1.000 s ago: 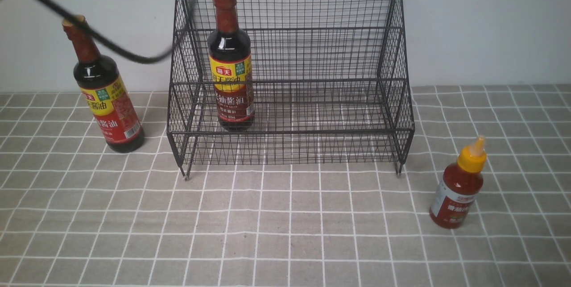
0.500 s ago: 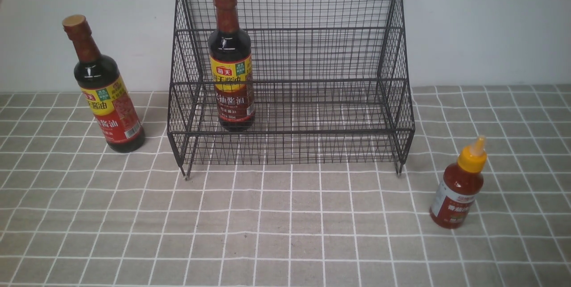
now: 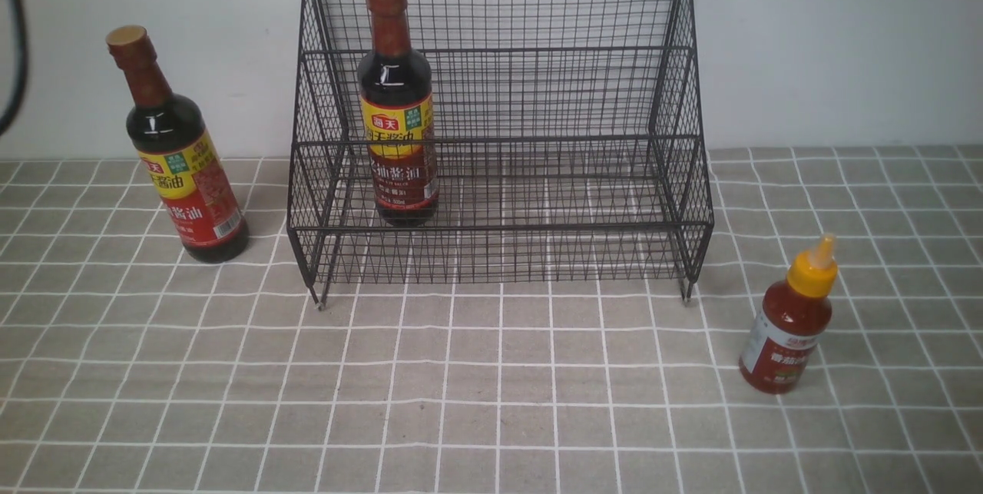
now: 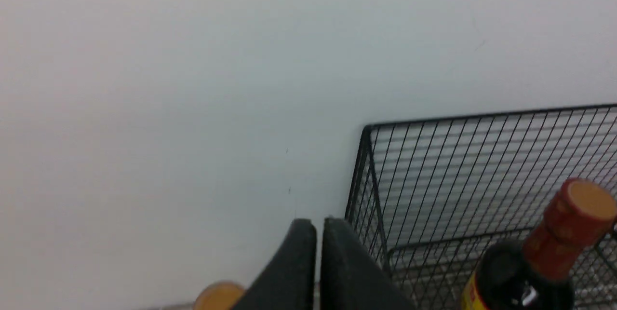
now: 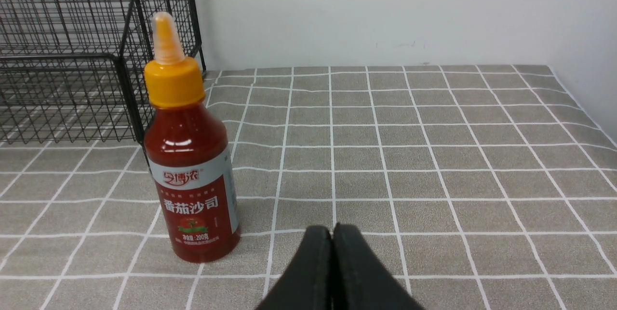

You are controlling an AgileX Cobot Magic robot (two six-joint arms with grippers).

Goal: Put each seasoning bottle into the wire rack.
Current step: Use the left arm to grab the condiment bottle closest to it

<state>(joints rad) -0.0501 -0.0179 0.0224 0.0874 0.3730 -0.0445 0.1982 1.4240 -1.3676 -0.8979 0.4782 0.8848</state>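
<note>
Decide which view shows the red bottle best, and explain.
Right wrist view: the red bottle is close, whole, its label sharp. The front view shows it small, right of the rack. The left wrist view misses it.

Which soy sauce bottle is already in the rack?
The right-hand soy bottle, standing inside the wire rack; the left-hand soy bottle stands outside on the cloth.

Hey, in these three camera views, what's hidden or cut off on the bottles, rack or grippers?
- Front view: left arm is cut off, only a bit of it and a dark cable show at the edge.
- Left wrist view: table soy bottle shows only its cap, beside the shut left gripper; racked soy bottle is cut off below its shoulder.
- Right wrist view: wire rack is cropped at the edge; both soy bottles unseen.
</note>
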